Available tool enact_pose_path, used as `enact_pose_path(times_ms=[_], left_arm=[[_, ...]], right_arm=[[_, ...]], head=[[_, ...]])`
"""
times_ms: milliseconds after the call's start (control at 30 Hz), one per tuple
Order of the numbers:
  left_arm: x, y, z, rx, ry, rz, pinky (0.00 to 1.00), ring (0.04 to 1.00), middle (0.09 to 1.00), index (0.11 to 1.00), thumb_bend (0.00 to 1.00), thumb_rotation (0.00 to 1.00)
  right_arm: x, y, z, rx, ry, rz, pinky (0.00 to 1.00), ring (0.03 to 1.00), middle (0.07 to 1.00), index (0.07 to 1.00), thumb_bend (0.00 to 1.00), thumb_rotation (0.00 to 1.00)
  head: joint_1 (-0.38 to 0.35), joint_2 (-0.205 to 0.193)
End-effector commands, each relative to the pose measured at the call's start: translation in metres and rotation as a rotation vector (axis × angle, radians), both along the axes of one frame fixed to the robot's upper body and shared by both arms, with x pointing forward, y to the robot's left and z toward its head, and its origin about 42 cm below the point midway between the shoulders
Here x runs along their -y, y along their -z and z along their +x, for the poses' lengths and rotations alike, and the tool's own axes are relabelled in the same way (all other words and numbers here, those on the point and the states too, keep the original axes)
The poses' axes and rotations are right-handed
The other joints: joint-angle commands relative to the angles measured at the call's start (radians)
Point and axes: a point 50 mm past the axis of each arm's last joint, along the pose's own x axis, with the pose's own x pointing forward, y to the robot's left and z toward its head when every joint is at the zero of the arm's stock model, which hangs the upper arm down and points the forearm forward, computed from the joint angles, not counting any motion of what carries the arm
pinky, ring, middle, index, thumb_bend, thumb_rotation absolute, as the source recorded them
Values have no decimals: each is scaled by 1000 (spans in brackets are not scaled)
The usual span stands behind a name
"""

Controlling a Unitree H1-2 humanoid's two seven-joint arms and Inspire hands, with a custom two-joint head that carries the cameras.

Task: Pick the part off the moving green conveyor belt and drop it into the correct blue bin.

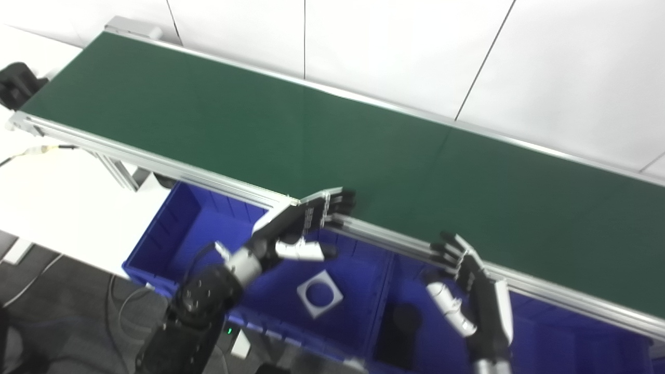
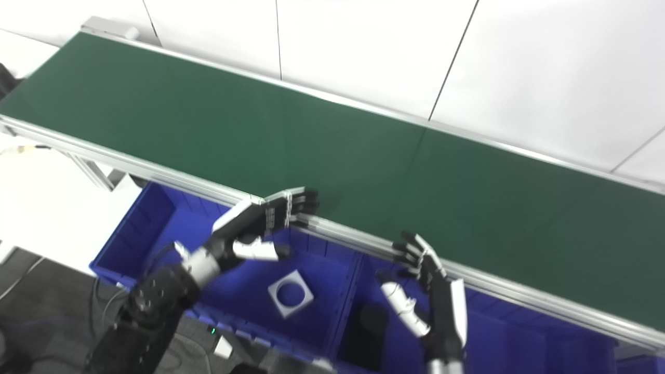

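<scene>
The green conveyor belt (image 1: 322,135) runs from upper left to lower right and carries no part that I can see. A white square part with a round hole (image 1: 319,293) lies in the left blue bin (image 1: 176,228). A dark round part (image 1: 402,319) lies in the middle blue bin (image 1: 382,291). My left hand (image 1: 301,223) is open and empty, above the left bin at the belt's near rail. My right hand (image 1: 467,280) is open and empty, fingers up by the rail, above the middle bin.
The belt's aluminium near rail (image 1: 156,163) sits just above the bins. A third blue bin (image 1: 571,337) lies at the lower right. A white table (image 1: 57,197) is at the left, with a cable (image 1: 36,151) on it. White wall panels stand behind the belt.
</scene>
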Motion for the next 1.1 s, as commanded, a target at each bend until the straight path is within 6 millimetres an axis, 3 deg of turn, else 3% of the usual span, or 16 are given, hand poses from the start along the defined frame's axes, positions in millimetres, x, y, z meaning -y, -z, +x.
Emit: enact_pose_path(times_ms=[0,200,467,567,767,967,1067], left_arm=[[-4,-2,5,56,-27,-42,829,875,877,878,1000,454],[-12,13,8,59,-46,-76,843,880,871,869,1000,438],[-8,20,8,59,-35,-91,854,879,877,876,1000,449],[-8,20,8,61,-32,-91,804,853,863,870,1000,444],[-10,20,9,68,-16,-87,822,844,860,874,1000,424],[-20,22,14,77,-23,-78,854,857,855,870,1000,424],[-25,21,16,88,-19,-66,858,869,863,876,1000,426]], right_arm=[[-8,-7,1,91,3,20,616,717,756,818,512,544],[-18,1,-1,67,9,21,642,730,762,821,518,537],[-23,6,-1,61,14,24,651,740,774,835,547,555],[-24,8,1,62,16,30,656,743,774,839,560,566],[-26,13,3,70,22,43,659,743,773,839,585,589],[-31,16,8,67,19,69,688,756,782,846,611,608],[-33,19,10,63,14,61,700,762,789,848,625,621]], head=[[-33,-13],[-123,-34],[-167,-25],[-184,-24],[-206,-16],[-330,4],[-340,18]])
